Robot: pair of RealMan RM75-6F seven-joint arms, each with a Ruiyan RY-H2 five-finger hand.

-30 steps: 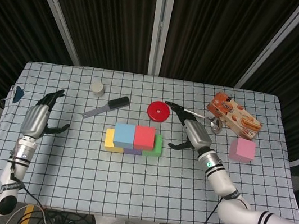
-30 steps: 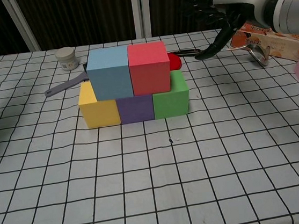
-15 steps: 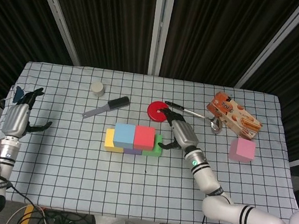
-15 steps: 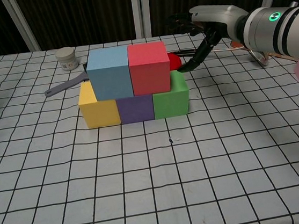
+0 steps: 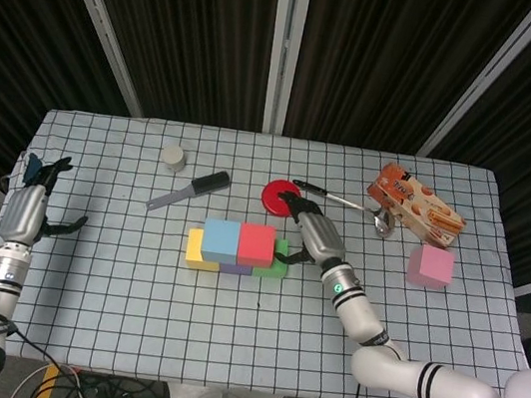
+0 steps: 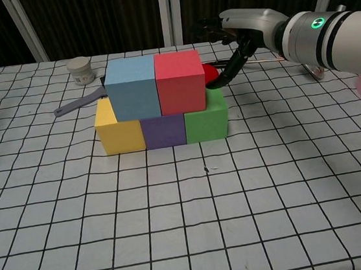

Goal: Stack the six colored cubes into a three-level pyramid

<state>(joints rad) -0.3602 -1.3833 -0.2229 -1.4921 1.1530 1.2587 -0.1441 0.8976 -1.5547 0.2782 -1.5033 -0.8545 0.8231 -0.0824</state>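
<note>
On the checked table (image 5: 225, 324) five of the cubes are already stacked: a yellow cube (image 6: 119, 132), a purple cube (image 6: 164, 131) and a green cube (image 6: 206, 120) sit side by side in a row, touching, with a blue cube (image 6: 131, 87) and a red cube (image 6: 179, 80) resting on top of them, also touching each other. The pink cube (image 5: 431, 266) stands alone well off to the right, near a snack box (image 5: 416, 205) and a spoon (image 5: 346, 203). The right hand (image 5: 307, 230) hangs just beside the stack on its right, over the green cube's far corner; its fingers (image 6: 211, 28) are spread and loosely curved, the thumb pointing down toward the green cube's top edge, and it holds nothing. Whether the thumb tip actually touches the green cube I cannot tell from either view. The left hand (image 5: 28, 207) is far away at the left edge of the table, fingers apart and empty. Behind the stack lie a red disc (image 5: 278, 197), a brush (image 5: 189, 190) with a grey handle, and a small white jar (image 5: 172, 155).
</note>
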